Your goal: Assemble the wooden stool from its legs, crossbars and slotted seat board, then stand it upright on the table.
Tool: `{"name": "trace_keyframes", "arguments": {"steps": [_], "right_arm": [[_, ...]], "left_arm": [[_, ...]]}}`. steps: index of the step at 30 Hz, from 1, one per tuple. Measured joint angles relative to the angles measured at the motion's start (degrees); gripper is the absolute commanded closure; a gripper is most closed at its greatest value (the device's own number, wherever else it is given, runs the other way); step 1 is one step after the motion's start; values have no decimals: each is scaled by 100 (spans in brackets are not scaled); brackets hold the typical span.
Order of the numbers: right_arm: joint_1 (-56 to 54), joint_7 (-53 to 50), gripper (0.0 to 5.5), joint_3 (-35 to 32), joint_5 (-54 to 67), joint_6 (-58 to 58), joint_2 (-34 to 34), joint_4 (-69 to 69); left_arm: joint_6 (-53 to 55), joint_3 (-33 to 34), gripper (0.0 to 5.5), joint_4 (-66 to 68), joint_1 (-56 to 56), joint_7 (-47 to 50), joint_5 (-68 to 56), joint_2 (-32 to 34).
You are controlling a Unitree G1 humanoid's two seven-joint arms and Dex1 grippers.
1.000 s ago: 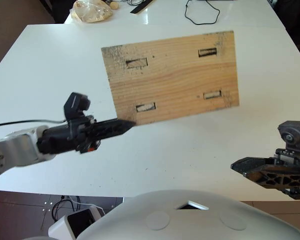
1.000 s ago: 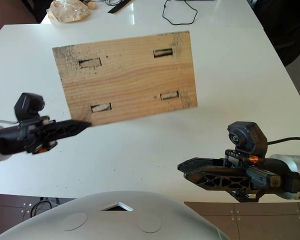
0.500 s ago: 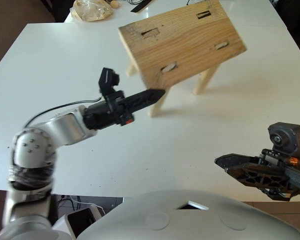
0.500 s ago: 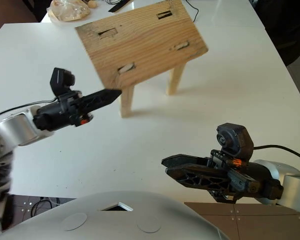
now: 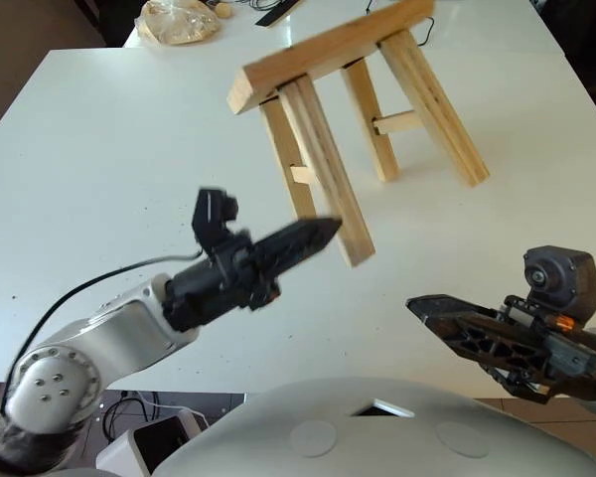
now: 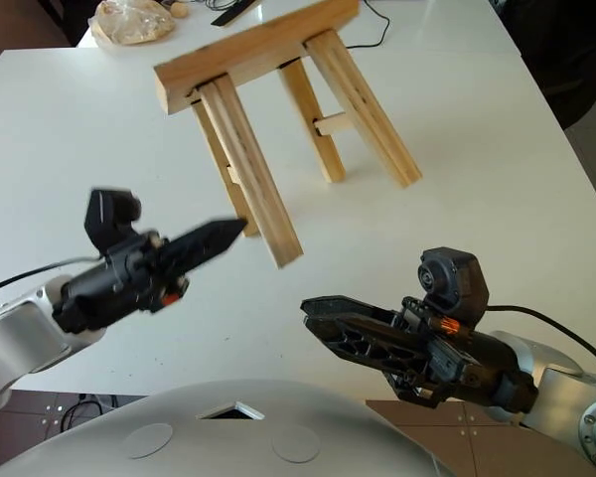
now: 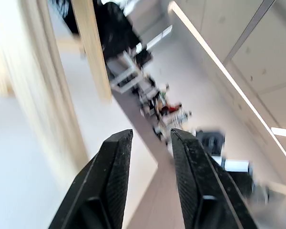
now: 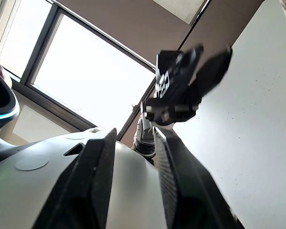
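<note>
Over the last second the stool [image 5: 330, 58] has swung from showing its slotted seat face-on to tipping far back. The left gripper [image 5: 330, 231] has moved from the seat's near corner to the foot of the nearest leg [image 5: 323, 164]. The right gripper [image 6: 313, 306] has crept a little further in over the table's near edge.

In the left wrist view the left gripper's fingers [image 7: 118, 143] stand a narrow gap apart with nothing between them. Its tip lies just beside the leg's foot, but contact cannot be judged. The right gripper, well apart from the stool, also shows a slim gap and holds nothing.

The stool is assembled in pale wood. Its seat board is seen edge-on at the far side and its four legs splay toward the robot. A short crossbar [image 5: 397, 122] joins the right-hand pair of legs. Which parts rest on the table cannot be told.

The table [image 5: 109, 149] is white. A crumpled bag [image 5: 182, 20] and a black cable [image 6: 377, 22] lie on the surface beyond it. The right wrist view shows a bright window [image 8: 62, 62] above a brown floor.
</note>
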Motion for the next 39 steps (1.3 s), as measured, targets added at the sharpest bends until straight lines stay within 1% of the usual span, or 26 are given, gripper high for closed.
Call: {"name": "trace_keyframes", "arguments": {"steps": [1,3,6,11,12,14,16,17,19,23,25,27,29,30,31,35,37,39], "right_arm": [[-229,-32,410,49,1,18,-8,87],[-525,-117,410,120,3,132,-17,236],[-1000,-259,410,212,3,346,-10,385],[-1728,-552,410,360,2,647,154,607],[-1942,-680,410,399,1,680,205,657],[-2751,-1216,410,548,1,698,415,859],[-3787,-2041,410,706,-101,644,673,1324],[-4253,-2381,410,813,-385,616,835,1590],[-5098,-2865,410,1062,-1546,604,1145,2136],[-6038,-3033,410,1645,-3571,596,1574,2815],[-6638,-2992,410,2099,-4819,539,1960,3363],[-7059,-2908,410,2371,-5561,434,2289,3815],[-7461,-2737,410,2570,-6258,282,2675,4373],[-7732,-2589,410,2647,-6683,129,2966,4824],[-7926,-2476,410,2693,-6982,8,3187,5185],[-8485,-1887,410,2878,-8085,-531,3924,6583],[-8617,-1583,410,2994,-8498,-796,4216,7131],[-8764,-1292,410,3013,-8845,-960,4282,7391]], "left_arm": [[362,188,403,285,283,-223,6,312],[636,247,403,555,407,-290,45,456],[691,144,403,798,443,-201,386,315],[676,75,403,874,170,-91,487,-37],[675,77,403,918,29,-65,507,-70],[624,191,403,1072,-452,-23,388,-156],[558,486,403,1085,-909,-168,174,-153],[549,637,403,1082,-1075,-275,142,-149],[478,939,403,1088,-1462,-481,100,-152],[270,1102,403,1253,-2106,-444,90,-249],[118,896,403,1475,-2730,-77,664,-435],[34,478,403,1701,-3221,194,1596,-717],[-2,-83,403,1961,-3676,397,2712,-1107],[-22,-476,403,2110,-3954,452,3481,-1339],[-43,-760,403,2206,-4108,452,4039,-1451],[-213,-1626,403,2573,-4298,-39,5919,-1622],[-308,-1803,403,2717,-4405,-339,6495,-1624],[-390,-1859,403,2757,-4405,-622,6925,-1611]]}}
